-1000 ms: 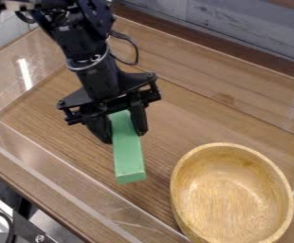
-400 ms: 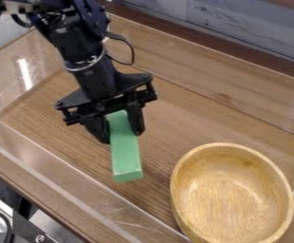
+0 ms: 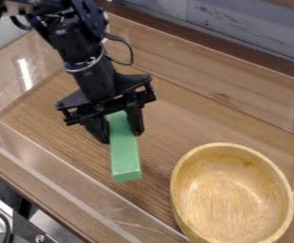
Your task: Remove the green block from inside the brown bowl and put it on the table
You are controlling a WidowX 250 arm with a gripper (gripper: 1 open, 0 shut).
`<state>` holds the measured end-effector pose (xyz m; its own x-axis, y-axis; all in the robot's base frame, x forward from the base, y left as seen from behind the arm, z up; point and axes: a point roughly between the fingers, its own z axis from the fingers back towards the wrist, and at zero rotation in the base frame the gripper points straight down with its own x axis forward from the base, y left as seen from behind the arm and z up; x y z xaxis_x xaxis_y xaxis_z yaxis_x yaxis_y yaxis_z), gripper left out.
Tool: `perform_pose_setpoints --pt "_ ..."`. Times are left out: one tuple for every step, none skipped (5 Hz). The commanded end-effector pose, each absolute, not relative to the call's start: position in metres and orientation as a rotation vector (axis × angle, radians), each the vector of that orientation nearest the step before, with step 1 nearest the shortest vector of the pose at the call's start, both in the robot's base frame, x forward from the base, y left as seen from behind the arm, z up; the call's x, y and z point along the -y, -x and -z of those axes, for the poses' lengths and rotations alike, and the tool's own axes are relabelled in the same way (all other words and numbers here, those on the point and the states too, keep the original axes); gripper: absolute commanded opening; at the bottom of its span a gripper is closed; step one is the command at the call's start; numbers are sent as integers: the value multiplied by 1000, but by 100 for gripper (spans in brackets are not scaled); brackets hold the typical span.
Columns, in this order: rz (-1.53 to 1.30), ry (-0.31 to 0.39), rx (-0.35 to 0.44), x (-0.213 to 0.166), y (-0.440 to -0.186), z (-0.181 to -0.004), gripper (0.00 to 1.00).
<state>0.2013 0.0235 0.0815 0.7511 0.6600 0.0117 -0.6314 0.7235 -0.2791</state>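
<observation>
Slightly leftward since a second ago, the gripper (image 3: 116, 120) and its load have drifted in the single camera view, and little else differs. Its jaws are clamped on the upper end of the green block (image 3: 123, 152), which hangs tilted with its lower end at or just above the table (image 3: 219, 109), left of the empty brown bowl (image 3: 233, 195); release looks like the remaining step

Counter (image 3: 213, 109): bare wood open along far edge and right of centre. Obstacles: brown bowl (image 3: 233, 197) filling near right corner; green block (image 3: 123, 152) slanting at centre; clear walls (image 3: 61, 204) bordering every edge.
</observation>
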Motion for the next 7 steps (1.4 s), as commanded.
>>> perform_pose_setpoints --pt "-720 275 145 -28 -208 -86 0" --pt "-719 278 144 -29 -208 -85 0" --pt "-717 282 143 -30 -209 -83 0" --pt "-715 285 143 -30 -209 -81 0" --pt "-714 289 142 -31 -210 -80 0" --pt "-712 292 143 -32 -210 -79 100" --pt "-714 291 144 -34 -211 -80 100"
